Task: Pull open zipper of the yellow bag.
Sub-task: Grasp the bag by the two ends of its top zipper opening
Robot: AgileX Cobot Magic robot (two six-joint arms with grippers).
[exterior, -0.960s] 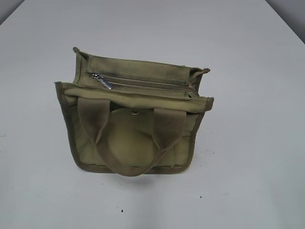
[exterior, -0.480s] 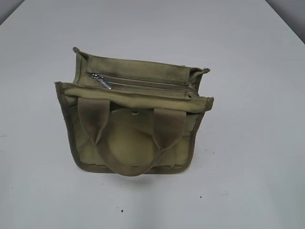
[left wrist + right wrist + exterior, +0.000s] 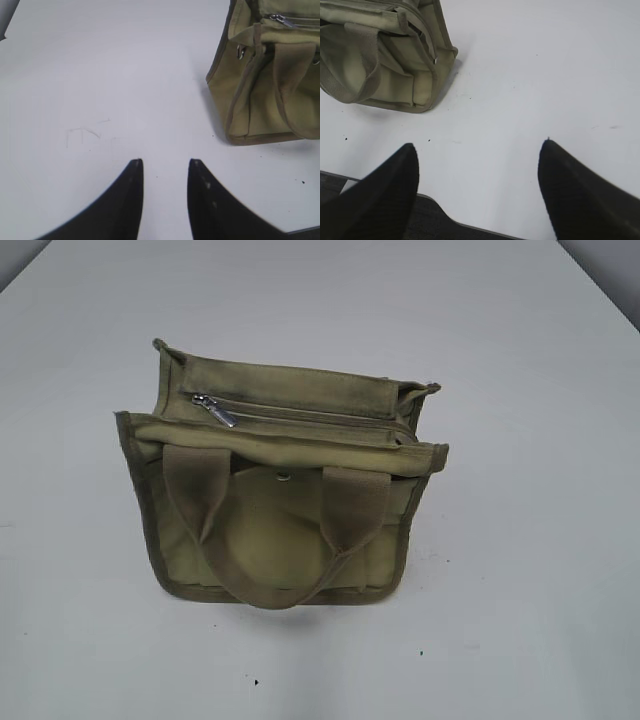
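Clearly upright, the yellow bag stands near the middle of the white table, its long axis running left to right in the exterior view. Along its top the zipper runs the same way, silver pull tab at the left end. Well apart from it, the left gripper hangs part-open and the right gripper spread wide, both holding nothing.
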